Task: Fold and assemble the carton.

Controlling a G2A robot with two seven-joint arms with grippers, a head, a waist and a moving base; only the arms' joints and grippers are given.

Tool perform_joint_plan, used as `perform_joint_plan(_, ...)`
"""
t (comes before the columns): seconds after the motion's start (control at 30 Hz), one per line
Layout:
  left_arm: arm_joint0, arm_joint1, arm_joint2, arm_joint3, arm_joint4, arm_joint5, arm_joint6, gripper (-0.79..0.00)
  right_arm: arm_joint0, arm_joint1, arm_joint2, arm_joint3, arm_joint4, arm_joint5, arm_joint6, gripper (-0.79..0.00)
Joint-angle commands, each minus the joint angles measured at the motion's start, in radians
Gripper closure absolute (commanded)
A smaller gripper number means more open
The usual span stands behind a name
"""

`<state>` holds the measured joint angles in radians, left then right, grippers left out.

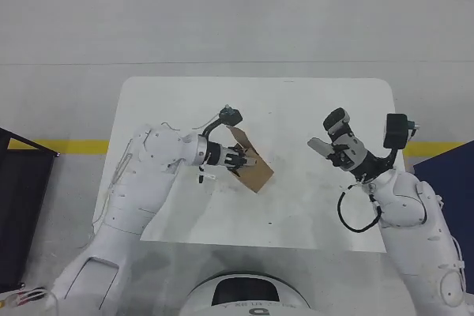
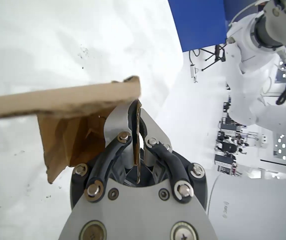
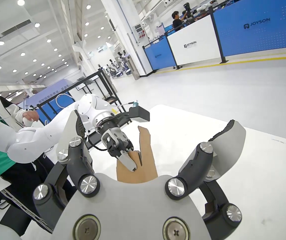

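Left jaws are clenching a flap of the carton (image 1: 257, 175), holding it tilted over the middle of the counter (image 1: 316, 207); right jaws are hanging released, well apart. Good practice: brace firmly while the right is pushing along a crease.

I am looking at one white table (image 1: 316, 213) with rounded corners and a plain, matte top. Small dark scuffs (image 2: 83, 50) speckle its surface. The brown carton (image 1: 259, 175) is at about the middle of the tabletop, up on edge rather than flat, and I cannot tell whether its lower edge touches the surface. The table stands on a pale grey floor (image 1: 221, 39), where a yellow line (image 1: 63, 146) runs out from behind it at 9 o'clock and 3 o'clock.
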<state>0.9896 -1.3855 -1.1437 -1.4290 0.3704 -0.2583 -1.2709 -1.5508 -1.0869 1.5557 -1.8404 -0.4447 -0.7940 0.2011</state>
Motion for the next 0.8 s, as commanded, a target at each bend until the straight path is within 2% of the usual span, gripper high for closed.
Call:
perform_joint_plan(0.0,0.001,0.001,0.023,-0.018,0.051,0.026,0.023,-0.785,-0.017,0.001,0.01,-0.001,0.0,-0.008,-0.008,-0.785)
perform_joint_plan(0.1,0.005,0.004,0.047,-0.057,0.093,0.054,0.029,-0.785,-0.034,0.001,0.018,0.002,-0.001,-0.02,-0.019,-0.785)
perform_joint_plan(0.27,0.044,0.012,0.039,-0.165,0.057,0.075,0.051,-0.785,-0.034,0.001,0.014,0.008,0.003,-0.035,-0.021,-0.785)
perform_joint_plan(0.33,0.074,0.016,0.021,-0.213,-0.007,0.072,0.074,-0.785,-0.022,0.002,0.005,0.011,0.004,-0.038,-0.01,-0.785)
perform_joint_plan(0.57,0.221,0.043,-0.122,-0.338,-0.186,0.024,0.15,-0.785,0.039,0.003,-0.032,0.026,0.015,-0.029,0.042,-0.785)
perform_joint_plan(0.67,0.295,0.057,-0.201,-0.345,-0.273,-0.029,0.17,-0.785,0.07,0.004,-0.048,0.032,0.022,-0.023,0.071,-0.785)
perform_joint_plan(0.77,0.373,0.064,-0.267,-0.311,-0.457,-0.122,0.205,-0.785,0.105,0.004,-0.066,0.036,0.026,-0.012,0.096,-0.785)
